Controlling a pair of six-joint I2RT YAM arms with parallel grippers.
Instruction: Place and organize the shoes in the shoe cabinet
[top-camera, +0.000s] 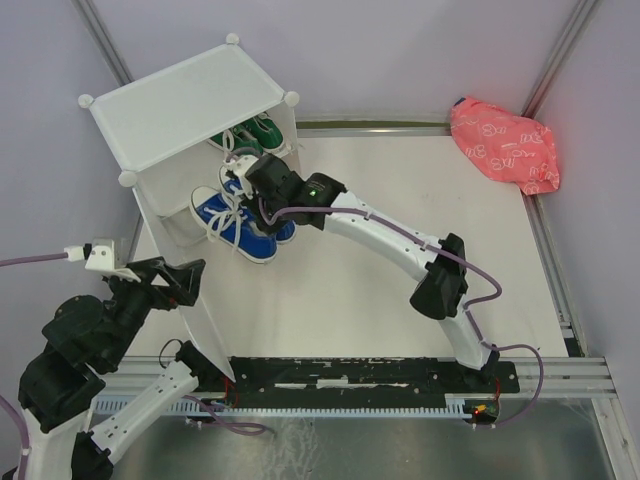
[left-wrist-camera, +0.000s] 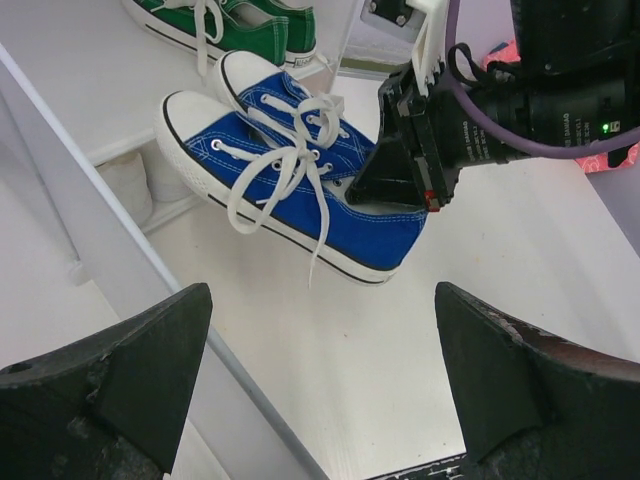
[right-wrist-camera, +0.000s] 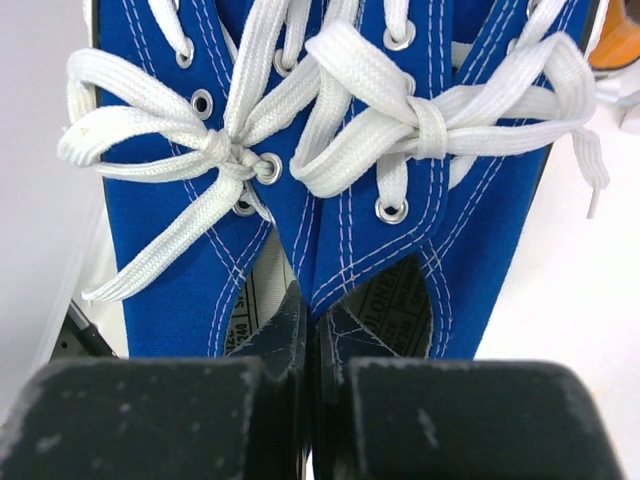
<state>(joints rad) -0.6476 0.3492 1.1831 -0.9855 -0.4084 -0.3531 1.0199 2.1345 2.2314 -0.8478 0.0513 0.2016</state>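
**Two blue shoes (right-wrist-camera: 330, 230) pinched in the right claw (right-wrist-camera: 308, 335)**

The right claw is clamped tight, one finger inside each shoe opening, squeezing the two inner side walls together. The pair lies side by side just ahead of the claw, at the mouth of the shoe cabinet's (top-camera: 180, 105) lower compartment, toes pointing inward. The green shoes (left-wrist-camera: 240, 25) sit on the shelf above. The left claw (left-wrist-camera: 320, 380) hangs nearby, jaws wide apart, holding nothing.

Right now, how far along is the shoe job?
Done: green shoes sit inside the shoe cabinet. In hand: right gripper is shut on the blue pair, pinching their inner sides together at the cabinet's opening. Remaining: seat the blue pair; an orange shoe shows beyond, placement unclear; left gripper open, empty.
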